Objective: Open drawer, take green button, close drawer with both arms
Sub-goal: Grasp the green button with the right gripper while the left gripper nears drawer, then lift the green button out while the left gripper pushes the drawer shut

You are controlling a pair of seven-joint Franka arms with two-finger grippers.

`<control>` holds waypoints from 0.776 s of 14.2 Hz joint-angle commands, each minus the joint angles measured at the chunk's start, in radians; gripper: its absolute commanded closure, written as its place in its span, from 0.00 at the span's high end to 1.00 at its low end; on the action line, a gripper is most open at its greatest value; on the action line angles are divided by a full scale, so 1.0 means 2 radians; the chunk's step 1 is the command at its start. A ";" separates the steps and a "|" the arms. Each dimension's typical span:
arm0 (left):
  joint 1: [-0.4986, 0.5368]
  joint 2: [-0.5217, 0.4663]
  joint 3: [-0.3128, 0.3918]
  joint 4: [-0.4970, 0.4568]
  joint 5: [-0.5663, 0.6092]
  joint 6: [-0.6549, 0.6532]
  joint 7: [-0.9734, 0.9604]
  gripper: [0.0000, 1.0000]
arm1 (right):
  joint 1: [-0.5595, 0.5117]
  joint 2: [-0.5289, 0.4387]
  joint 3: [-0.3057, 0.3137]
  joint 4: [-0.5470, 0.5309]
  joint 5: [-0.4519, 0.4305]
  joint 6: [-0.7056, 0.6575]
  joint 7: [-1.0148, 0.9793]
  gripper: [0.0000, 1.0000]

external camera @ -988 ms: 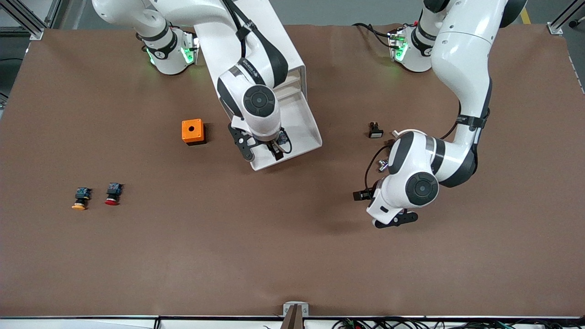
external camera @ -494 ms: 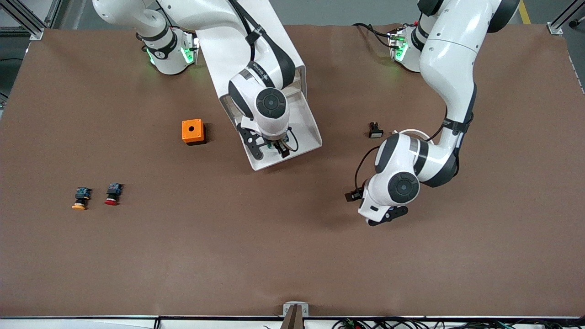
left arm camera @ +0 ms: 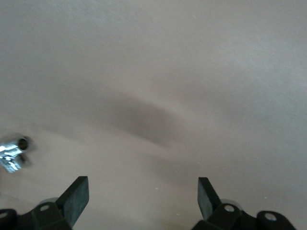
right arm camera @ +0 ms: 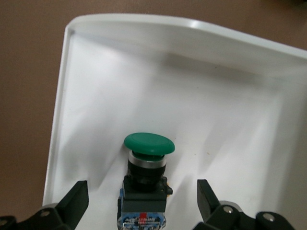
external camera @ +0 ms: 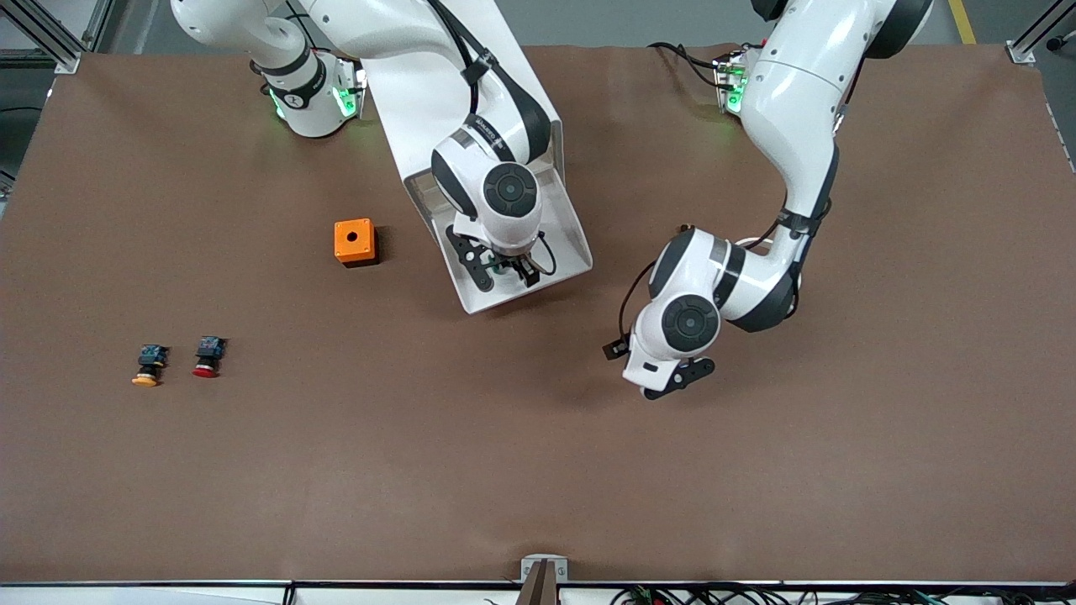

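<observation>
Fingers spread wide, the left gripper (external camera: 672,388) hangs over bare brown table (external camera: 538,470), holding nothing. Nearer the right arm's end lie an orange-capped button (external camera: 148,365) and a red-capped button (external camera: 207,357), side by side. Farther from the front camera sits an orange box (external camera: 354,242). Beside it the drawer (external camera: 572,244) stands pulled out of the white cabinet (external camera: 420,92). Down inside it is the right gripper (right arm camera: 143,201), its fingers apart on either side of the green button (right arm camera: 148,144), not touching it.
</observation>
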 commanded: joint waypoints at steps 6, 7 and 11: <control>-0.041 -0.008 0.001 -0.030 -0.008 0.039 -0.036 1.00 | 0.006 0.001 -0.004 0.014 0.006 -0.005 0.005 0.14; -0.044 -0.007 0.000 -0.029 -0.008 0.042 -0.047 1.00 | 0.005 0.001 -0.004 0.018 0.006 -0.006 0.004 0.13; -0.054 -0.007 -0.002 -0.027 -0.006 0.046 -0.051 1.00 | -0.019 -0.006 -0.007 0.079 0.006 -0.095 -0.002 0.13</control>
